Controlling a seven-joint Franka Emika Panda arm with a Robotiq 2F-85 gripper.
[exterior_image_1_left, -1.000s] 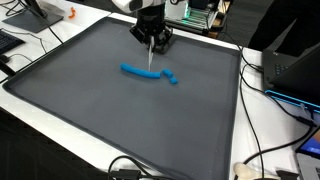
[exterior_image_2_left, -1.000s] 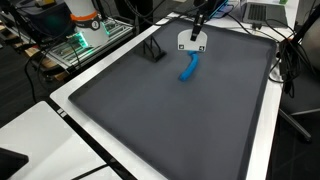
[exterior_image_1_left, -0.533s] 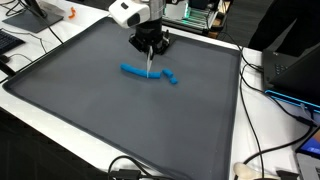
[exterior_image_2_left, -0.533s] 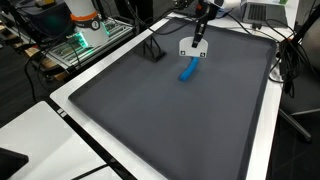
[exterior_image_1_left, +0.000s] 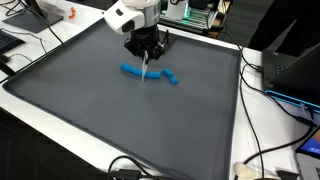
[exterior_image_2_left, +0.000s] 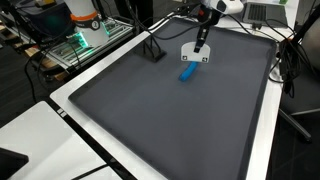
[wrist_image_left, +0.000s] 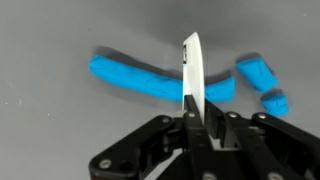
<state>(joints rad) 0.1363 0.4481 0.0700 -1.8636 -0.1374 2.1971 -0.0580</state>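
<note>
gripper (exterior_image_1_left: 147, 53), black and blocky, is pinched tight on a thin white blade (exterior_image_1_left: 146, 68) in an exterior view. the blade hangs point down with its tip at the blue roll (exterior_image_1_left: 133, 70); contact cannot be told. the roll looks soft and matte, a slightly bent sausage lying on the dark grey mat (exterior_image_1_left: 90, 110). the mat has a flat, even surface and a raised rim. two short cut pieces (exterior_image_1_left: 171, 77) lie just beside one end of the roll.

in an exterior view the blade (exterior_image_2_left: 194, 55) shows its broad flat face, a pale rectangle under the gripper (exterior_image_2_left: 200, 40). the roll (exterior_image_2_left: 187, 72) pokes out below it.

wrist view: black fingers (wrist_image_left: 212, 125) are squeezed on the blade (wrist_image_left: 191, 70), seen edge-on as a slim white sliver. it crosses the roll (wrist_image_left: 135, 78), which is lumpy and bright blue. the cut pieces (wrist_image_left: 254, 72), stubby with blunt ends, sit just past the roll's end.
</note>
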